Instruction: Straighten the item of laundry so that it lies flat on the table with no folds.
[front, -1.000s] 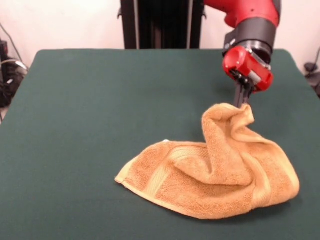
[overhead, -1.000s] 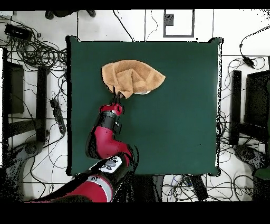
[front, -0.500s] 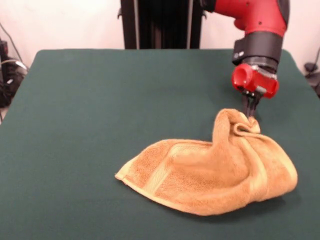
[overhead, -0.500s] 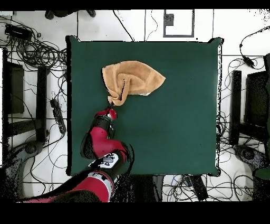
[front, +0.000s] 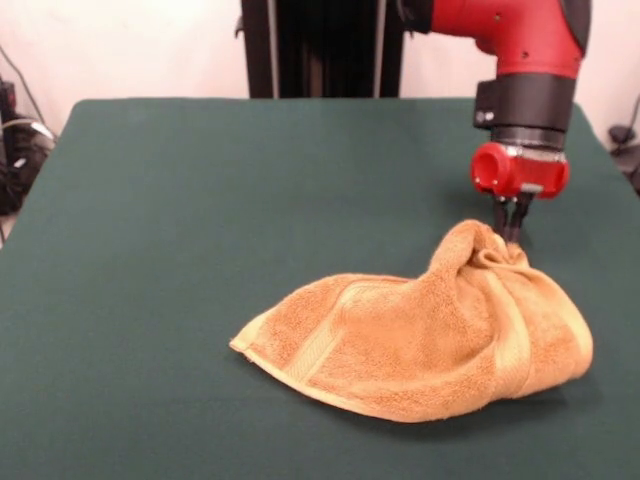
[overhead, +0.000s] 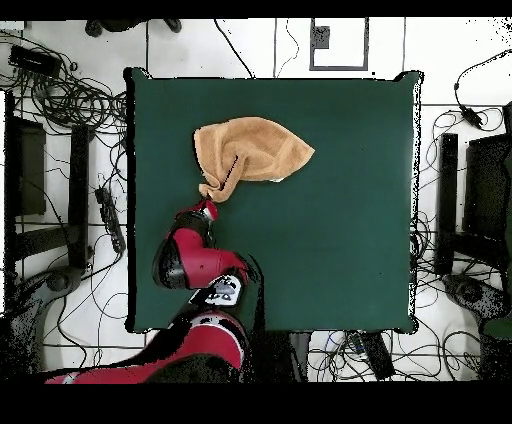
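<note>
The orange-tan towel (front: 430, 345) lies bunched on the green table (front: 200, 220), with a paler band along its near-left edge and a raised, pinched peak at its far right. My gripper (front: 512, 236) hangs at a tilt over that peak, shut on the towel's corner, holding it a little above the cloth. In the overhead view the towel (overhead: 255, 152) spreads wide near the table's (overhead: 330, 250) upper left and narrows to a point at the gripper (overhead: 209, 197).
The red and black arm (front: 520, 80) comes down at the right, close to the table's right edge. Cables and equipment (overhead: 70, 110) lie on the floor around the table.
The gripper has moved right and toward the robot's side, lowering a little, pulling the held corner with it. The towel's tall fold has dropped and the cloth has spread flatter.
</note>
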